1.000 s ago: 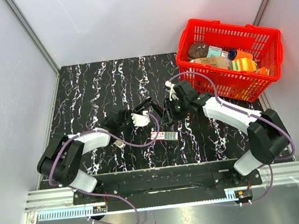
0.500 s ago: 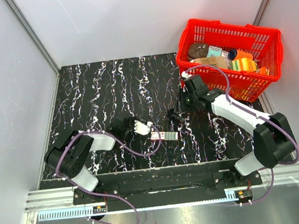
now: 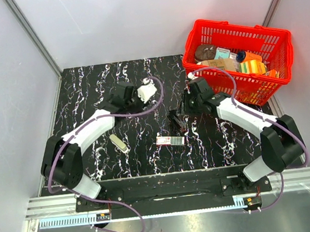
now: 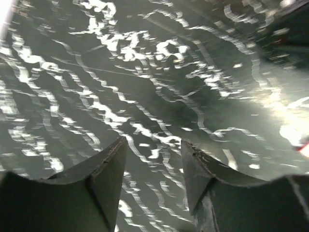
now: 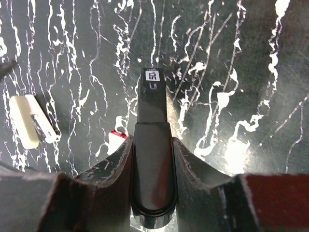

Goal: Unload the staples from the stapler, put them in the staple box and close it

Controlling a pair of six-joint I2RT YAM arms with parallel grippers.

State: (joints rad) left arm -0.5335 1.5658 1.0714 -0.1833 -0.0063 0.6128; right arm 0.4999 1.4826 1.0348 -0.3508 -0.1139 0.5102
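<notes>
The black stapler lies lengthwise between my right gripper's jaws just right of the table's middle. In the right wrist view the jaws press both sides of the stapler's rounded rear end, and its front end points away over the marble top. My left gripper is open and empty, held over the back-left part of the table, apart from the stapler. In the left wrist view its fingers frame only bare marble. I cannot make out the staples in any view.
A small red-and-white box lies near the front centre and also shows in the right wrist view. A short beige-silver piece lies front left and shows there too. A red basket with groceries stands back right.
My left gripper has left the stapler, swung past the red-and-white box and moved to the back left. My right gripper keeps the stapler and has shifted slightly.
</notes>
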